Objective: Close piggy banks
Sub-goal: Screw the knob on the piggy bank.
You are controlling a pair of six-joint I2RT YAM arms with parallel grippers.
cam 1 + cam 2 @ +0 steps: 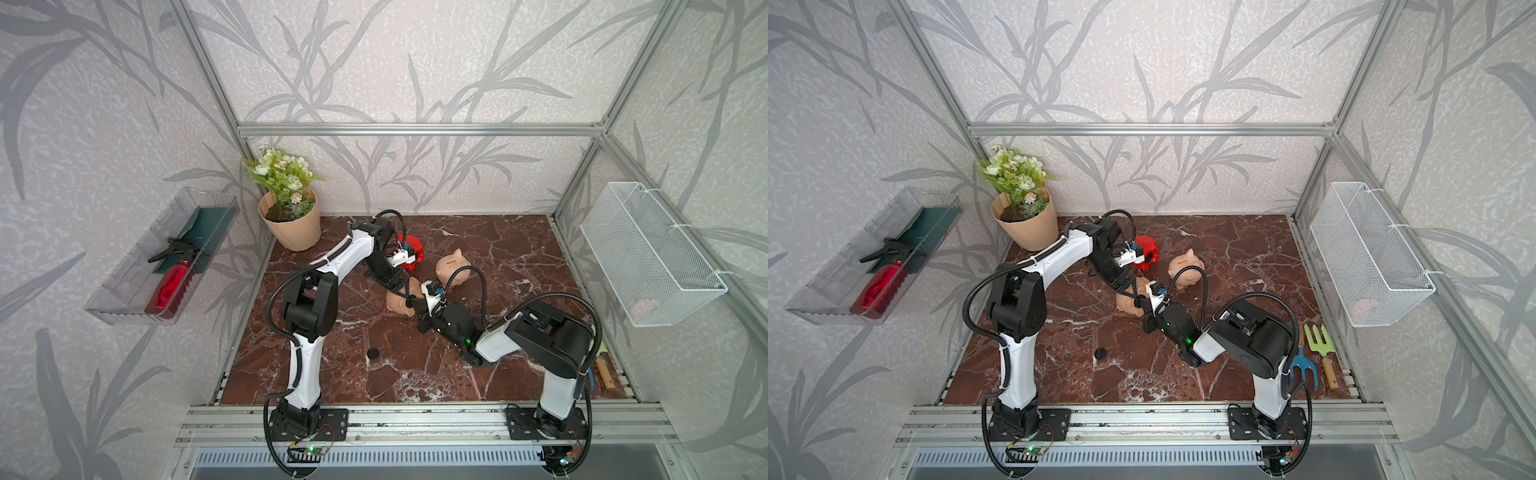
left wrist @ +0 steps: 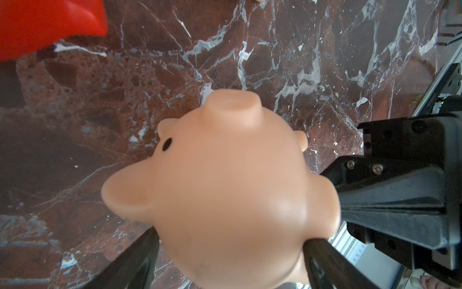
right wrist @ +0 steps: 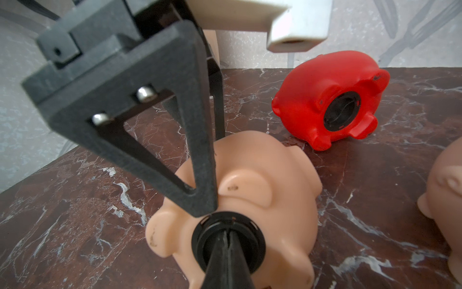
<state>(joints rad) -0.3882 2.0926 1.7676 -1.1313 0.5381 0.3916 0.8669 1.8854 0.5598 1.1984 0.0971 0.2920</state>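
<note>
Both arms (image 1: 307,357) have white shells with black joints and black base plates (image 1: 336,419). Ribbed black cables (image 1: 483,291) loop along them. The fingers (image 3: 198,130) are black open triangles, fixed by two silver screws (image 3: 144,93). A small green light (image 1: 468,341) glows on the right arm.

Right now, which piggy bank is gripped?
The nearer peach-tan plastic pig, clamped in the left hand; the red plastic pig and second peach-tan pig sit untouched.
</note>
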